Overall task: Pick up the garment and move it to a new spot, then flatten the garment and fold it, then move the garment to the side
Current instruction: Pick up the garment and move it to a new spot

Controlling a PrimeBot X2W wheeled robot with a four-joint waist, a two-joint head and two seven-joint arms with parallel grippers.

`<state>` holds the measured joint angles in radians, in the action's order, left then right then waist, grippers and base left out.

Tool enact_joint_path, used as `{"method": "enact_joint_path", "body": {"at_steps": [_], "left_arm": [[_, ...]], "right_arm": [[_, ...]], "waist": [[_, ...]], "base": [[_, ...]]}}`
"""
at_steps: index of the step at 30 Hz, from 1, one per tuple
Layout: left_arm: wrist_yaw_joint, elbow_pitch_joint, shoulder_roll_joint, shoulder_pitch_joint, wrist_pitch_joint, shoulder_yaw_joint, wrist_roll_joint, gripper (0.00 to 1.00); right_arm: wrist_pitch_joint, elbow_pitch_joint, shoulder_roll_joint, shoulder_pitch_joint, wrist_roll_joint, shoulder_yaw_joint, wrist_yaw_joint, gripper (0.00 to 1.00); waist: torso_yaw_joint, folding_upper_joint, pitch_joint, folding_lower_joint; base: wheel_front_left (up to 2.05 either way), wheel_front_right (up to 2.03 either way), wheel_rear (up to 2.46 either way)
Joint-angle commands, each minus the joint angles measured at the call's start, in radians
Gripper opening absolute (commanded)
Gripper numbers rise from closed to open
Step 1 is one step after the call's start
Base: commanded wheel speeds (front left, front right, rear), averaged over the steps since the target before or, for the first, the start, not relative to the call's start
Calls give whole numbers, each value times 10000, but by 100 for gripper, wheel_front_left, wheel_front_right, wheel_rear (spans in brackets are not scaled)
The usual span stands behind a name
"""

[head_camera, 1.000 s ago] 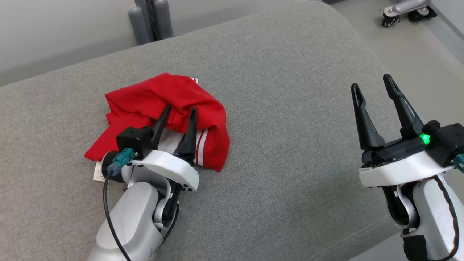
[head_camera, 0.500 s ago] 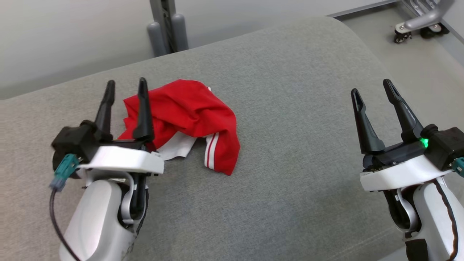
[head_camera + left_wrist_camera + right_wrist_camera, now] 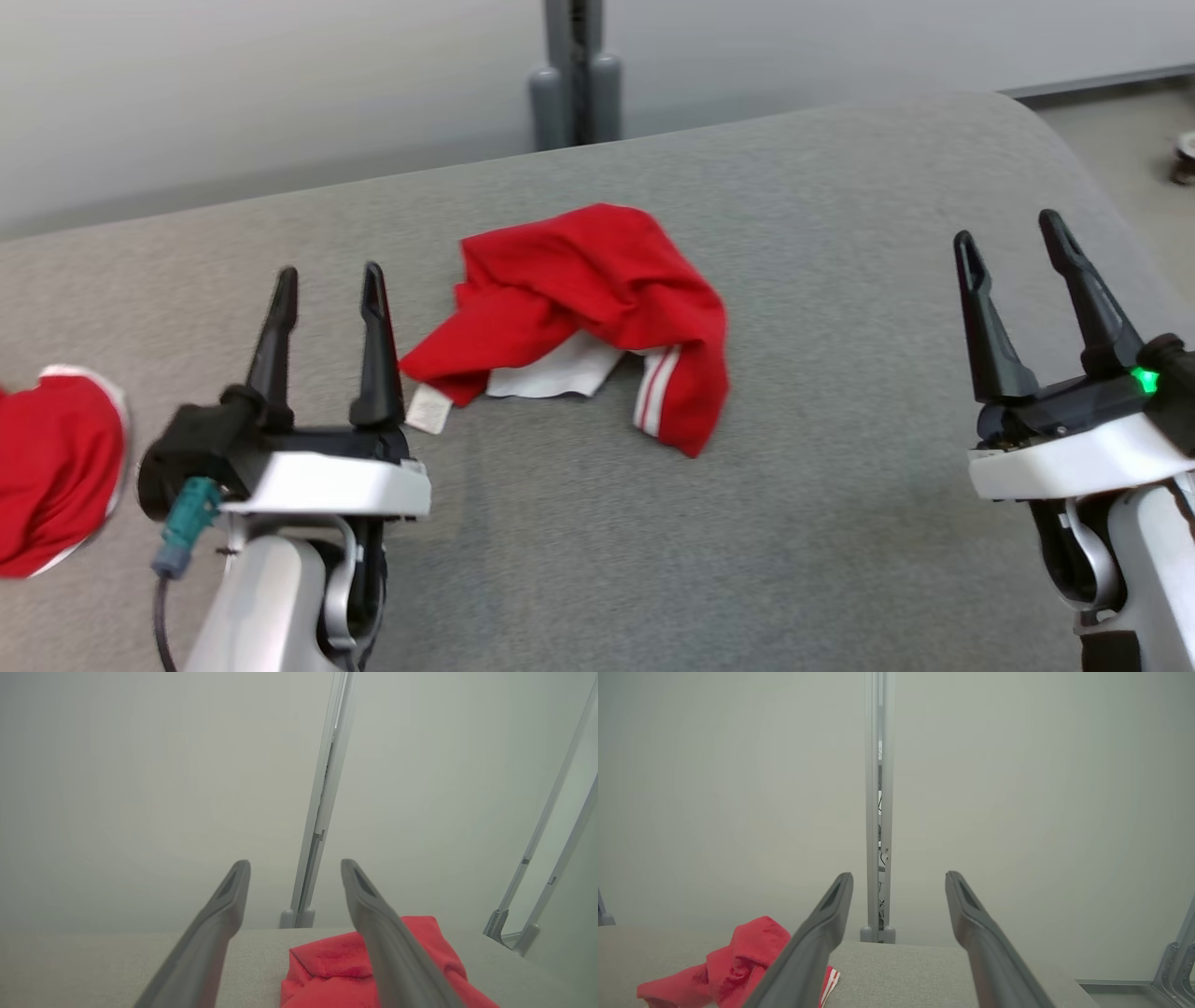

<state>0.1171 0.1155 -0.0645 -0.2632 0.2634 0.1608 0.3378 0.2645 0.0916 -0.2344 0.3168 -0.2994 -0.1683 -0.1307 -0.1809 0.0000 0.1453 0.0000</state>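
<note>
Between the two tools, on the grey bench (image 3: 840, 523), the red garment (image 3: 597, 280) is seen crumpled, its long axis running left to right, with the label (image 3: 429, 408) end just beside the left tool (image 3: 330, 280) and the striped hem (image 3: 653, 403) pointing rightward. The left tool and the right tool (image 3: 1008, 229) are spread wide, with nothing gripped.

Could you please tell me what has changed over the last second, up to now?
The left gripper has pulled back off the red garment to its left and now stands open beside it, not touching. The head camera has turned too, bringing a second red garment into view at the left edge. The first red garment lies crumpled as before on the grey cushion; the right gripper remains open and empty.
</note>
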Motion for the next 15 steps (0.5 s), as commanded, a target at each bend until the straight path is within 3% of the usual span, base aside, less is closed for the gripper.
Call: {"method": "enact_joint_path", "body": {"at_steps": [1, 8, 15], "left_arm": [[73, -32, -14, 236, 8, 66, -175, 100], [160, -284, 104, 1110, 12, 302, -250, 100], [430, -596, 106, 1597, 11, 717, -446, 100]], "right_arm": [[6, -114, -48, -177, 30, 160, -1, 100], [6, -317, -140, -778, 111, 496, -1, 100], [7, -361, -218, -979, 217, 492, -1, 100]], "waist": [[551, 0, -2, 0], [1640, 0, -114, 0], [2198, 0, 25, 0]], "base": [[0, 0, 0], [0, 0, 0], [0, 0, 0]]}}
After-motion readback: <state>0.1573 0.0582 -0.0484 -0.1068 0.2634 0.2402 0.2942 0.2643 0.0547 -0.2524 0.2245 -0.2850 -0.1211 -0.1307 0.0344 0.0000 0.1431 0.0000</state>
